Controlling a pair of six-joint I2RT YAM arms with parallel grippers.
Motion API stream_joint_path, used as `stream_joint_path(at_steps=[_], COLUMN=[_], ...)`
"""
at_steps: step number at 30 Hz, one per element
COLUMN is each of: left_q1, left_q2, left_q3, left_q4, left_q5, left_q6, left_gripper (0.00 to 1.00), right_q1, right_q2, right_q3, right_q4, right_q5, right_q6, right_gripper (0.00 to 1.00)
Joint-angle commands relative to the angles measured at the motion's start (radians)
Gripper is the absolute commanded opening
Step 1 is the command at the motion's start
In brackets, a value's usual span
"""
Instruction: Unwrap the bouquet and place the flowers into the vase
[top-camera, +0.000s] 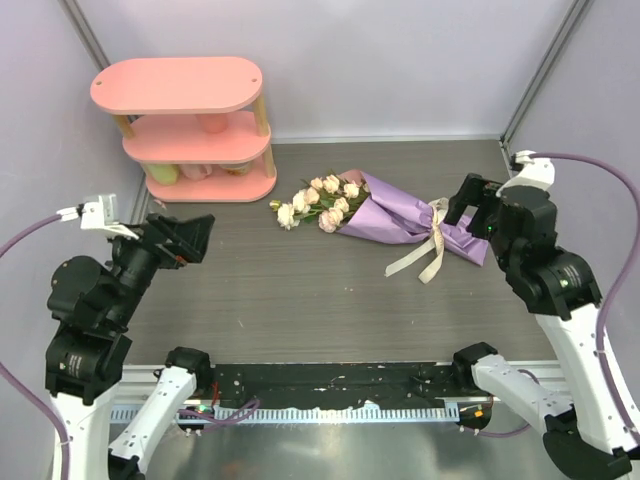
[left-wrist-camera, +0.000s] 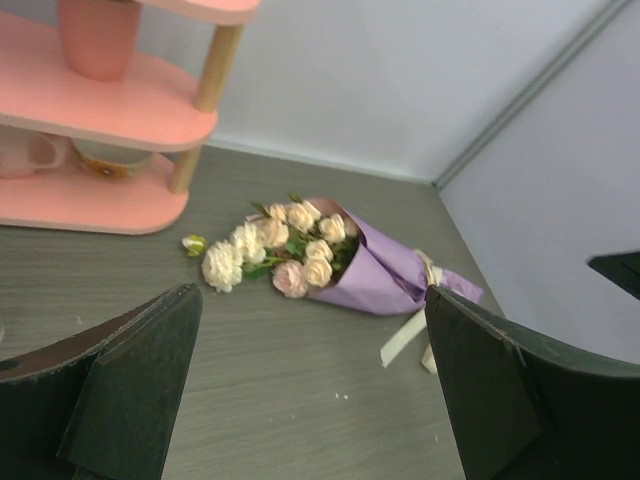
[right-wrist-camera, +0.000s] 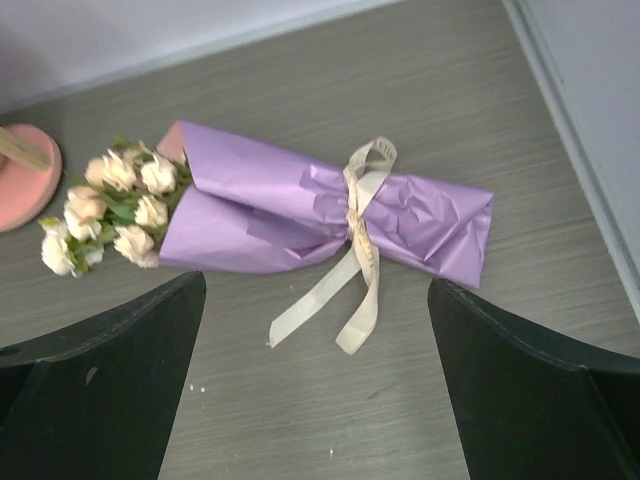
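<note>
Near the counter's (top-camera: 300, 300) right edge, my right hand (top-camera: 468, 205) hangs released and empty beside the tied stem end of the bouquet (top-camera: 395, 222), which lies wrapped on the counter. My left hand (top-camera: 186, 238), equally spread, is raised well to the left, aimed across at it. My right wrist view shows the ribbon (right-wrist-camera: 357, 195) knotted round lilac paper. My left wrist view, unlike it, catches a loose bud (left-wrist-camera: 193, 243) beside the roses and a pink cup (left-wrist-camera: 95, 40) on the shelf (left-wrist-camera: 60, 100).

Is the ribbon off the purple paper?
No, the cream ribbon is tied in a knot around the purple wrapping paper.
</note>
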Motion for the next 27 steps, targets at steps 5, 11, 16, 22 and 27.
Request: stream_joint_path(at_steps=[5,11,16,22,27], left_q1=[0.003,-0.064,-0.371,-0.604,-0.643], left_q2=[0.068,0.231,0.383,0.718,0.950], left_q3=[-0.177,-0.299,-0.316,-0.210,-0.097], left_q4=[0.194,0.410,0.456,0.551,0.664], left_q5=[0.389,0.585,0.274,0.063,0.074], left_q6=[-0.080,-0.188,-0.071,0.036,0.033], left_gripper=[0.99,0.90,0.80,0.70,0.63], right_q1=[0.002,0.004,0.004,0.004,-0.022], right_q2=[0.110,0.091,0.065,0.070,0.079], right_q3=[-0.179,-0.360,-0.521,-0.638,-0.684], right_q4=[0.070,0.216,0.330,0.400,0.475], right_q5=[-0.057,-0.146,-0.215,-0.132,-0.129], right_q6=[0.073,0.114,0.216,0.280,0.324], right_gripper=[0.99,1.00,0.94,0.70,0.45])
